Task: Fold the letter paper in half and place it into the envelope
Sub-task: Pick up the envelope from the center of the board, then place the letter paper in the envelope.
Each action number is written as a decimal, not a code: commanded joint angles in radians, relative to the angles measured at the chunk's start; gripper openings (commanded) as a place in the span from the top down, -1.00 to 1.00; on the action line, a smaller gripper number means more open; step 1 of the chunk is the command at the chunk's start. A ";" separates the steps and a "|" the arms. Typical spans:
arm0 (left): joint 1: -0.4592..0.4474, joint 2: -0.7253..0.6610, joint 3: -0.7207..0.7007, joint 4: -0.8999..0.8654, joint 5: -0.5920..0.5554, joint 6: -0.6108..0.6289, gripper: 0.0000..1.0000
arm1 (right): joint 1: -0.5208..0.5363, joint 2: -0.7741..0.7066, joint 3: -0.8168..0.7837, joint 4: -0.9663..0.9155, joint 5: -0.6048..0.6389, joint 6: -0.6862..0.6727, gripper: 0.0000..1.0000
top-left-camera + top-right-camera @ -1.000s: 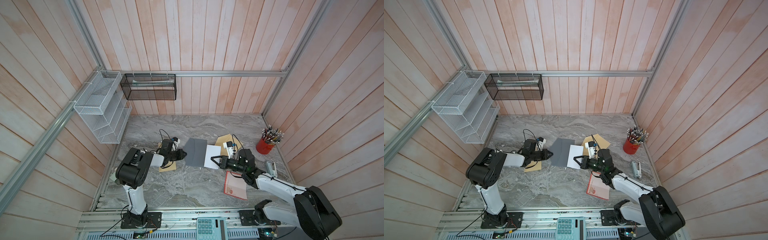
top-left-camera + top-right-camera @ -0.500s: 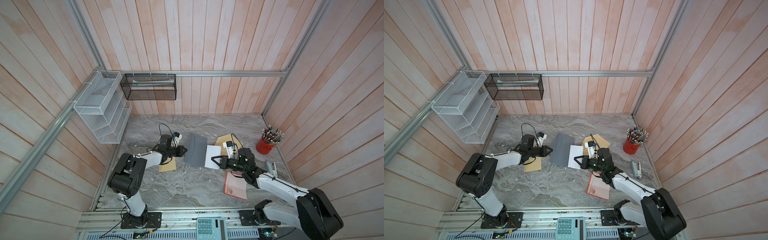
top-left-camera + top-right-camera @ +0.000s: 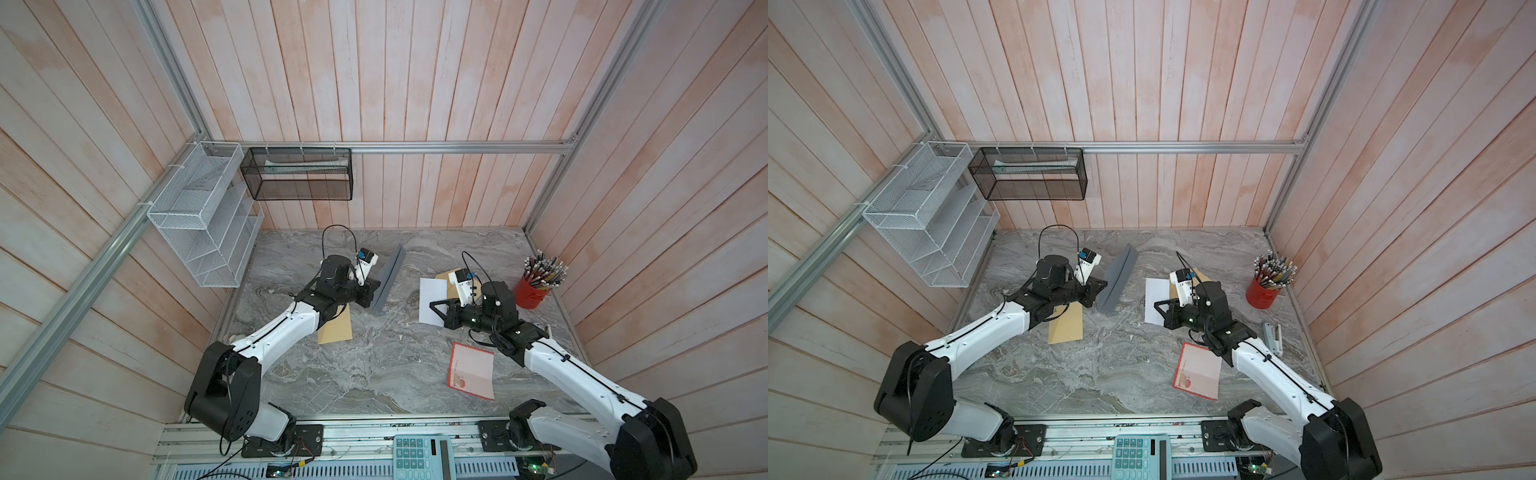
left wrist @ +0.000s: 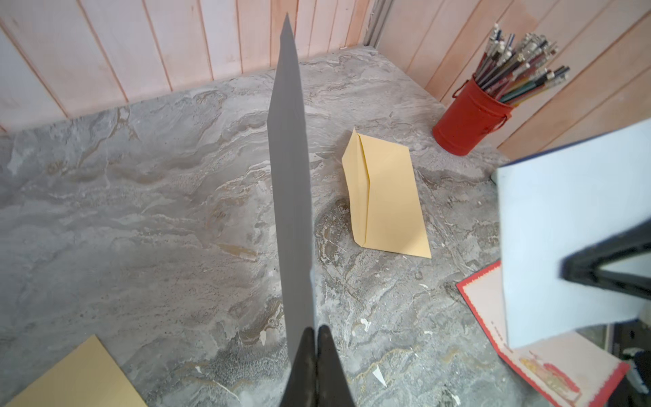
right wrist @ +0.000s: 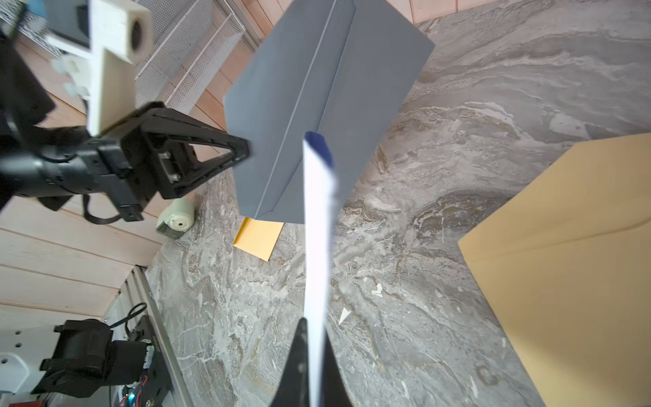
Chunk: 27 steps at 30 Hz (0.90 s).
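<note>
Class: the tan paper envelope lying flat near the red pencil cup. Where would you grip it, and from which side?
Grip the tan paper envelope along its folded flap, coming in low from that long side. It lies flat on the grey marble table, with nothing to pinch from above; the flap edge looks slightly lifted, so one jaw might slip under.

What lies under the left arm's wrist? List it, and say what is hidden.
A tan envelope lies flat on the marble table; its near half shows in both top views. The left arm covers its far end, so only a corner there can be seen, in the left wrist view.
</note>
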 commanded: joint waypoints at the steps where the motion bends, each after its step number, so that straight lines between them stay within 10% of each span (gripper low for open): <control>1: -0.008 -0.043 0.048 -0.093 -0.087 0.138 1.00 | 0.011 -0.012 0.050 -0.141 0.061 -0.102 1.00; 13: -0.033 -0.051 0.014 -0.211 -0.001 0.591 1.00 | 0.179 0.019 0.178 -0.333 0.255 -0.304 1.00; 27: -0.032 0.033 0.139 -0.518 0.179 0.824 1.00 | 0.465 0.107 0.302 -0.576 0.511 -0.737 1.00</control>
